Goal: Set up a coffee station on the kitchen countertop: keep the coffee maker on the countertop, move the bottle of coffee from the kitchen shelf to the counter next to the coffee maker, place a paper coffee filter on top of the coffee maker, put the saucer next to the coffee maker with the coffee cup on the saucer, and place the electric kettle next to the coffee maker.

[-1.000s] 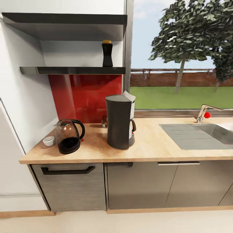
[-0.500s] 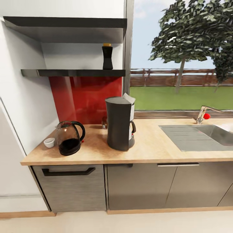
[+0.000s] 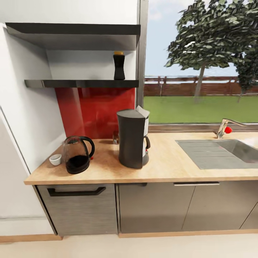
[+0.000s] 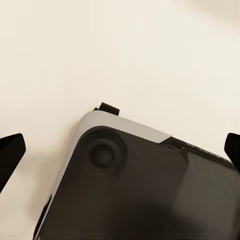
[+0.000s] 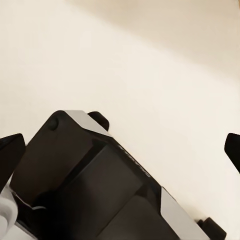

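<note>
Coffee maker (image 3: pixel 133 139) is seen standing upright on the countertop (image 3: pixel 168 165), roughly midway between the left end of the worktop and the inset sink (image 3: pixel 222 150). A white paper coffee filter (image 3: pixel 142 111) is seen resting on its top, its point raised toward the window. To the left of the machine, the electric kettle (image 3: pixel 77 154) is set near the front edge, apart from it. The coffee cup (image 3: pixel 55 159) is placed just beside the kettle, close to the white wall. Something small is partly hidden behind the machine at the red backsplash (image 3: pixel 95 109); what it is cannot be told. The bottle of coffee (image 3: pixel 119 66) is seen standing upright on the kitchen shelf (image 3: pixel 80 83), near its right end, under a thicker grey shelf (image 3: pixel 75 34).

In the wrist views, the left gripper (image 4: pixel 120 150) and the right gripper (image 5: pixel 120 150) are each shown with dark fingertips at opposite edges of the picture, spread wide with nothing held between them, above the robot's dark base and a pale floor (image 4: pixel 125 55).
</note>
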Available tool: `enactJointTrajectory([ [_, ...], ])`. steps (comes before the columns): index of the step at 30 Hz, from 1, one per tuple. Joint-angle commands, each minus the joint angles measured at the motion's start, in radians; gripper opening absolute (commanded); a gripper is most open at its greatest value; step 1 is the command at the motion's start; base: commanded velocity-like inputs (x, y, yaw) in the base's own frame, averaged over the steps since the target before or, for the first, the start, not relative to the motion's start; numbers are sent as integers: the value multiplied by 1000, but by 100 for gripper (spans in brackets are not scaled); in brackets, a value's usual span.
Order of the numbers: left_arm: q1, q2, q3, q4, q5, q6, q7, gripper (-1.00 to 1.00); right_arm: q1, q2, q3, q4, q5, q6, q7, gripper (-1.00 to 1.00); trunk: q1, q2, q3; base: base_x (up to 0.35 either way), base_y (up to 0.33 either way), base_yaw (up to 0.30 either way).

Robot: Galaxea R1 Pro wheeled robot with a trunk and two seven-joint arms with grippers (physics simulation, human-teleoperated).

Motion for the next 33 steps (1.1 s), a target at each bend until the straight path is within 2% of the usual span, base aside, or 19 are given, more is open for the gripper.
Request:
enactJointTrajectory([
  [1,1,0,-2,-2,10,-1,-2,100,0,0,6,0,-1,-7,0,100,-4,6,2,0,0,0],
  [13,1,0,-2,-2,10,-2,-2,100,0,0,6,0,-1,-7,-1,100,-50,90,40,0,0,0],
  [20,1,0,-3,-2,10,-2,-2,100,0,0,6,1,-1,-7,-36,100,-77,139,62,0,0,0],
  [31,1,0,-3,-2,10,-2,-2,100,0,0,6,1,-1,-7,-44,100,-119,216,96,0,0,0],
  [33,1,0,-3,-2,10,-2,-2,100,0,0,6,1,-1,-8,-45,100,-119,216,96,0,0,0],
])
